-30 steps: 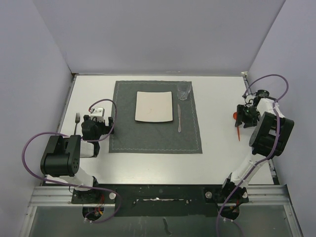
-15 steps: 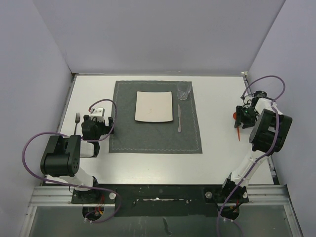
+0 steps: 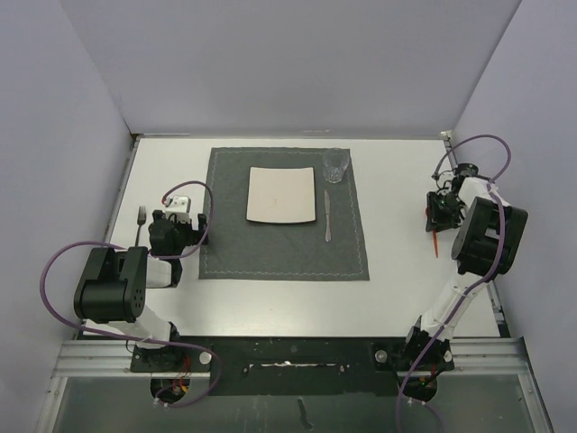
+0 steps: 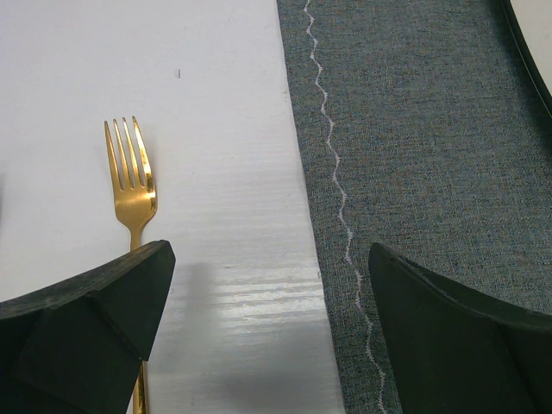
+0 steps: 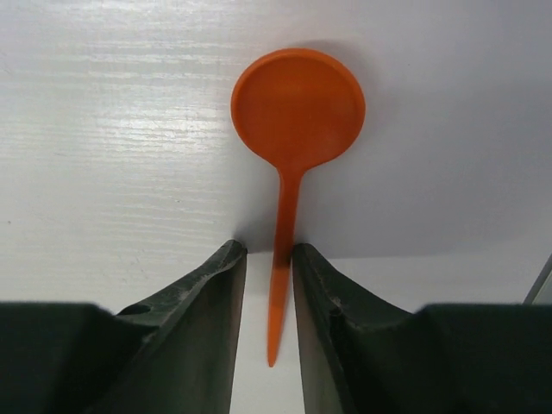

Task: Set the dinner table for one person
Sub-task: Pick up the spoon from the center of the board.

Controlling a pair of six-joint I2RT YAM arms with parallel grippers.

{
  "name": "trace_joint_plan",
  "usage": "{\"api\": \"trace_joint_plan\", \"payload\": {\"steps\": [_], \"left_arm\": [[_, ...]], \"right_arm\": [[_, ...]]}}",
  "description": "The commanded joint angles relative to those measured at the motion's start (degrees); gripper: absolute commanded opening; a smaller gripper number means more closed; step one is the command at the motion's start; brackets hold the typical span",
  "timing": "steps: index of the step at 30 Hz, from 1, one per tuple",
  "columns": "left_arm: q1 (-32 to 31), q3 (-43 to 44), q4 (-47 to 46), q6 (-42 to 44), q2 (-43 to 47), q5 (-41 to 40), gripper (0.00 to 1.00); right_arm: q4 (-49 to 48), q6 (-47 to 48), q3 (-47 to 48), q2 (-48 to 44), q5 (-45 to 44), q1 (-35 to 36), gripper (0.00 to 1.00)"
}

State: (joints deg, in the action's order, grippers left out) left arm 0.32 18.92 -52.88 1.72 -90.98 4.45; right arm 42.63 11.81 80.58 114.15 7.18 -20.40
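The white dinner table (image 3: 270, 307) carries a dark grey placemat (image 3: 284, 257) with a white square plate (image 3: 281, 194), a glass (image 3: 335, 166) and a silver knife (image 3: 328, 216). A gold fork (image 4: 132, 181) lies on the table left of the mat. My left gripper (image 4: 269, 254) hangs wide open over the mat's left edge (image 4: 431, 129), empty. At the far right lies an orange spoon (image 5: 297, 108). My right gripper (image 5: 269, 250) straddles its thin handle, jaws close together, a sliver of gap still showing on the left side. From above, that gripper (image 3: 439, 209) sits over the spoon (image 3: 436, 239).
Grey walls close in the table on three sides. A metal rail (image 3: 288, 356) with both arm bases runs along the near edge. The right arm's elbow (image 3: 487, 236) rises near the right wall.
The right gripper's jaws have narrowed around the spoon handle, and that arm has shifted slightly to the left. The left arm has not moved.
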Motion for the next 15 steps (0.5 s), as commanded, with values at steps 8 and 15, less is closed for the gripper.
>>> {"api": "trace_joint_plan", "payload": {"steps": [8, 15], "left_arm": [[0.1, 1.5, -2.3, -0.5, -1.0, -0.2, 0.98], [0.2, 1.5, -2.2, -0.5, -1.0, -0.3, 0.98]], "right_arm": [[-0.3, -1.1, 2.7, 2.4, -1.9, 0.6, 0.02], [3.4, -5.4, 5.4, 2.1, -2.8, 0.6, 0.0]]}}
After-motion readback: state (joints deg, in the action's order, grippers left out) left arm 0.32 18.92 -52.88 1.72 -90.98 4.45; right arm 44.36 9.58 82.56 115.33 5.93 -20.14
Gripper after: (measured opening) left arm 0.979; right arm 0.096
